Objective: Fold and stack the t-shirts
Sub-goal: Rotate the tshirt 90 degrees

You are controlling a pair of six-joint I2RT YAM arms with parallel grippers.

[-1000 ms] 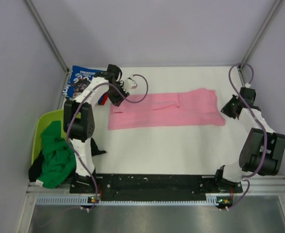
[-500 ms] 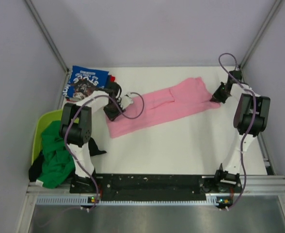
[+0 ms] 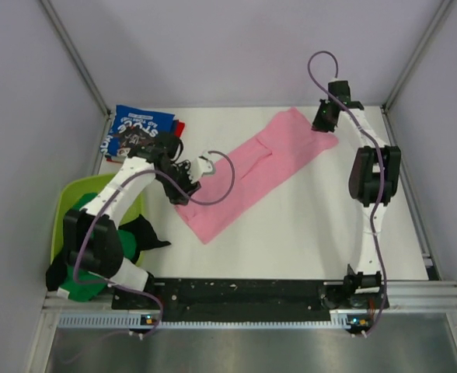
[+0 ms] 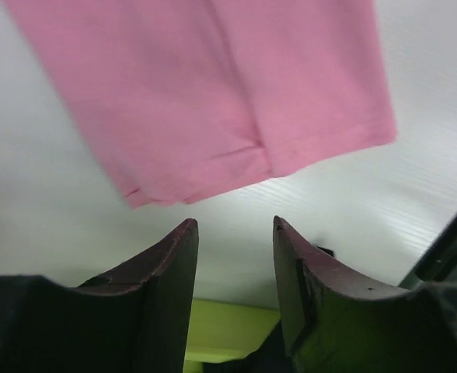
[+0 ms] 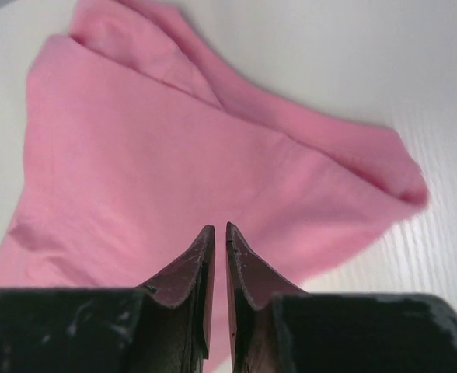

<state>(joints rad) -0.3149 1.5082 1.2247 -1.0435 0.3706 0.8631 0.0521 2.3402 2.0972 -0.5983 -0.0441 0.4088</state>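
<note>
The pink t-shirt lies in a long diagonal strip from the far right down to the middle left of the table. My left gripper is open and empty, just off the strip's left edge; the left wrist view shows the pink hem beyond my gripper. My right gripper hangs over the shirt's far right corner. Its jaws are nearly closed above the pink cloth, with no fold between them. The blue printed t-shirt lies at the far left on a red one.
A lime-green tub at the left edge holds a green t-shirt and a black one, partly hidden by my left arm. The tub also shows in the left wrist view. Grey walls close in the table.
The pink shirt has swung from lying level to a steep diagonal. My right gripper went to the far right corner with that end. My left gripper moved toward the near side.
</note>
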